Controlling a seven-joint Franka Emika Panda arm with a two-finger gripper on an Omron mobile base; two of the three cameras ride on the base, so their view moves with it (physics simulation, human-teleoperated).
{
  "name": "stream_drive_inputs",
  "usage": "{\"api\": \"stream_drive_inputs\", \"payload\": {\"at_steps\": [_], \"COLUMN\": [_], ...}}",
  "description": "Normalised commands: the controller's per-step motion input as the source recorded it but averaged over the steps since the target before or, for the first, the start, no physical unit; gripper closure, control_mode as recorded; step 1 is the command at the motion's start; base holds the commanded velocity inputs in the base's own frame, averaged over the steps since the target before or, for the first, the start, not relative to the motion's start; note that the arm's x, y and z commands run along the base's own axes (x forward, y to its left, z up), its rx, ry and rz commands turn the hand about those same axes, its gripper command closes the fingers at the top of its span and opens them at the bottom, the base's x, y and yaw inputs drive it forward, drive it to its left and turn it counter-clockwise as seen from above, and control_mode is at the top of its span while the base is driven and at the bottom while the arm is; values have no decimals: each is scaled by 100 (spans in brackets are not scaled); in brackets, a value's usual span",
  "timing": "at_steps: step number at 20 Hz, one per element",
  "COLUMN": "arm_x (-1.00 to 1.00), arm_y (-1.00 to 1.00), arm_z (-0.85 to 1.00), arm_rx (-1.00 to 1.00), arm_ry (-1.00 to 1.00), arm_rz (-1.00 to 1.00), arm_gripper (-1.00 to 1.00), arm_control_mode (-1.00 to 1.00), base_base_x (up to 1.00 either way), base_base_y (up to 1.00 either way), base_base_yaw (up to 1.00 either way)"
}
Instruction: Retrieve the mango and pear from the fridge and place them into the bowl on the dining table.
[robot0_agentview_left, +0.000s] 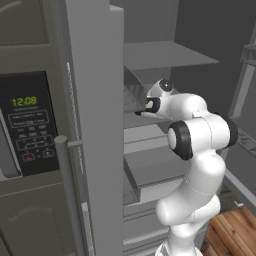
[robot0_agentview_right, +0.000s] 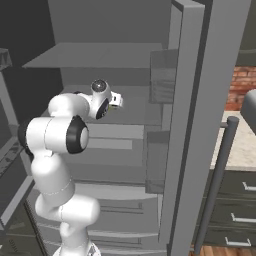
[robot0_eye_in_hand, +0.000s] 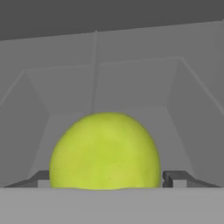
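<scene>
Rises as a white arm (robot0_agentview_left: 192, 190) from the lower right of the left base view, bends at a dark-ringed elbow near frame centre and reaches away toward the upper middle, wrist level. Mirrors this in the right base view, climbing from the lower left with the hand pointing right of centre. Shows, in the hand view, two dark fingers (robot0_eye_in_hand: 177, 178) set wide at the bottom edge, gripper (robot0_eye_in_hand: 105, 181) spread.

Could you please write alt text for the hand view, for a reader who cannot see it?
A bright yellow-green pear sits close up between the gripper's two dark fingertips, one on each side. Behind it are the grey walls and floor of a fridge compartment.
</scene>
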Motion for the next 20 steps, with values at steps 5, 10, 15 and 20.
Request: {"api": "stream_drive_inputs", "payload": {"at_steps": [5,10,15,20], "arm_x": [25,29,-41,-100], "arm_y": [0,0,0,-7], "arm_z": [-14,0,-5,12], "arm_rx": [0,0,0,0], "arm_ry": [0,0,0,-6], "arm_rz": [0,0,0,0], "arm_gripper": [100,100,100,100], "arm_control_mode": [-100,-100,-100,-100], "base_base_x": [0,0,0,0], "base_base_y": [0,0,0,0], "base_base_yaw": [0,0,0,0]}}
